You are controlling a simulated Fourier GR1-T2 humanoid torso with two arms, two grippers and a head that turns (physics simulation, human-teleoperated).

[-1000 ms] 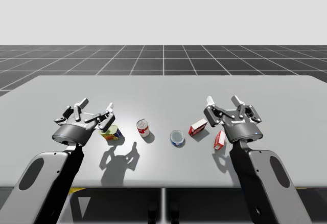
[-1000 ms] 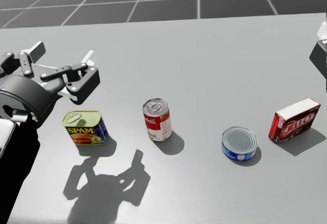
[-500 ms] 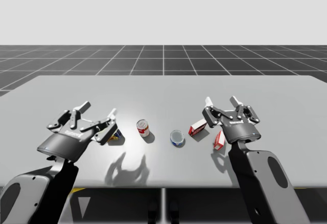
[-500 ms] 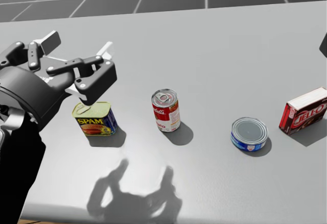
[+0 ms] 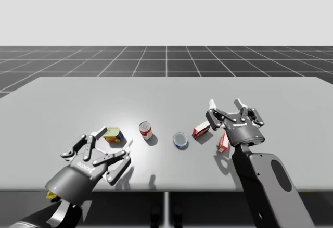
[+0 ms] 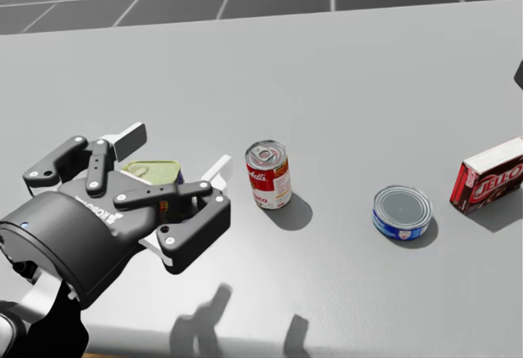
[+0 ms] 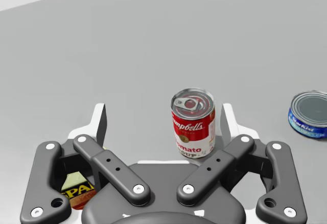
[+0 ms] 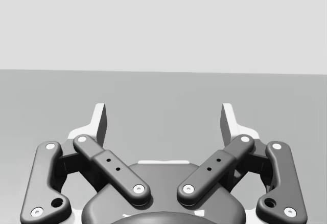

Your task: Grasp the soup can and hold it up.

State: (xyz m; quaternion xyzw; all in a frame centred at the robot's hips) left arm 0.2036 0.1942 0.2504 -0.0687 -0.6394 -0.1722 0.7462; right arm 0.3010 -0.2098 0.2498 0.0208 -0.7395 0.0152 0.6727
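- Carrying all the things, the grey surface (image 5: 166, 90) has them in a loose row across its middle, all standing free and apart from each other.
- My left claw (image 7: 163, 117) hangs well above the near part of the surface with its fingers spread wide. I judge it is held like this to aim: the gap between the fingers points toward the soup can, and the opening is wider than the can.
- My right claw (image 5: 225, 104) is also spread and holds nothing. It hovers above the two red boxes, well away from the soup can, so I think it only waits aside.
- One red box (image 5: 201, 129) lies just beside the blue can, the other red box (image 5: 223, 142) under my right wrist.
- A yellow and blue rectangular can (image 6: 151, 170) sits under the left claw, partly hidden by it. It could be knocked if the claw goes lower here.
- The soup can (image 7: 192, 122), red and white, stands upright ahead of the left claw, not touched, a little nearer to one finger. The approach seems in hand; grasp and lift are not yet done.
- A flat round blue can (image 5: 180, 140) stands near the soup can, on its far side from the left claw.
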